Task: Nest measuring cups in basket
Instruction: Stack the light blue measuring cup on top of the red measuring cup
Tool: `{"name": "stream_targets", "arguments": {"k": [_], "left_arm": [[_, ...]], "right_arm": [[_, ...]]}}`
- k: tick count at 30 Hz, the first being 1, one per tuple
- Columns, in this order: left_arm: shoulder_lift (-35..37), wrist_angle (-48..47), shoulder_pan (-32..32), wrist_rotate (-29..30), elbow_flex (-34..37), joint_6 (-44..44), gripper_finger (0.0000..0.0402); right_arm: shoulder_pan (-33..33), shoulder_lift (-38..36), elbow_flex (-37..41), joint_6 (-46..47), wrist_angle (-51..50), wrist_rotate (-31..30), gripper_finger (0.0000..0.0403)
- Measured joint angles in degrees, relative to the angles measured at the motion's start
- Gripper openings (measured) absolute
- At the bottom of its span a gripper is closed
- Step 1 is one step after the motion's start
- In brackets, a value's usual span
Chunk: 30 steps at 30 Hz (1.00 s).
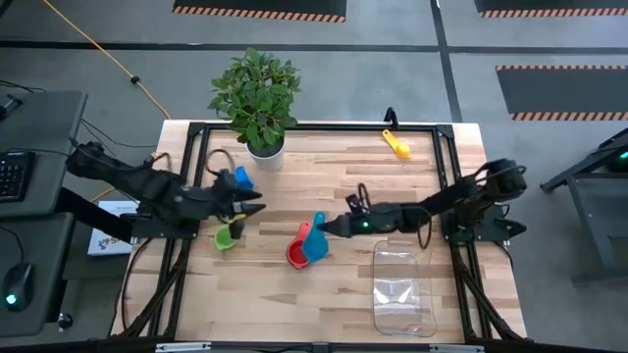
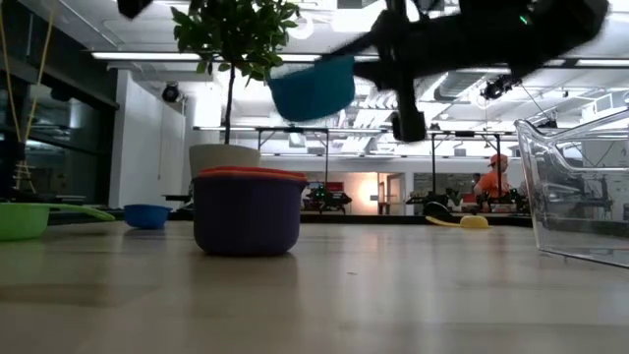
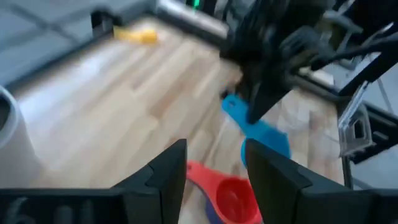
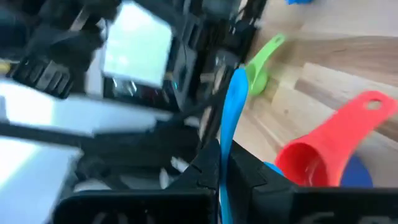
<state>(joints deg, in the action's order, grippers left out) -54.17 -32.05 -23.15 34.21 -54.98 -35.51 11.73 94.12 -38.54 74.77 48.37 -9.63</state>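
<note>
A light blue measuring cup [image 1: 316,245] hangs above the table's middle, with my right gripper [image 1: 337,227] shut on it. Just beside it, a red cup [image 1: 295,256] sits nested in a dark cup [image 2: 248,221] that stands on the wood. A green cup [image 1: 227,236] and a blue cup [image 1: 242,177] lie near my left gripper [image 1: 257,203]. That gripper is raised, open, and has nothing between its fingers [image 3: 163,177]. A yellow cup [image 1: 397,145] lies at the far right. The clear basket [image 1: 403,290] stands at the near right. My right gripper pinches the light blue cup's flat handle [image 4: 231,124] between its two fingers, which come nearly level from the table's right and lie across the handle. The handle shows edge-on between them. The cup [image 2: 313,87] is lifted clear of the table.
A white pot with a green plant [image 1: 264,149] stands at the far edge, left of centre. Black frame rails [image 1: 324,128] run round the tabletop. Bare wood lies between the nested cups and the basket.
</note>
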Motion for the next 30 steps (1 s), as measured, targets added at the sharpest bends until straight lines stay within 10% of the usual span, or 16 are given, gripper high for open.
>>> {"name": "stream_targets", "arguments": {"k": [4,14,30], "left_arm": [[2.1,2.8,-2.3,5.0,0.0,5.1,0.0154],[2.7,3.3,-2.8,7.4,-0.1,6.1,0.0154],[2.7,3.2,-2.8,5.0,-0.1,5.6,0.0154]], "right_arm": [[1.7,6.2,0.1,4.5,9.5,-6.0,0.0001],[0.5,19.6,-12.1,2.6,9.8,3.4,0.0000],[-3.5,19.7,-11.9,-0.7,11.9,10.2,0.0000]]}}
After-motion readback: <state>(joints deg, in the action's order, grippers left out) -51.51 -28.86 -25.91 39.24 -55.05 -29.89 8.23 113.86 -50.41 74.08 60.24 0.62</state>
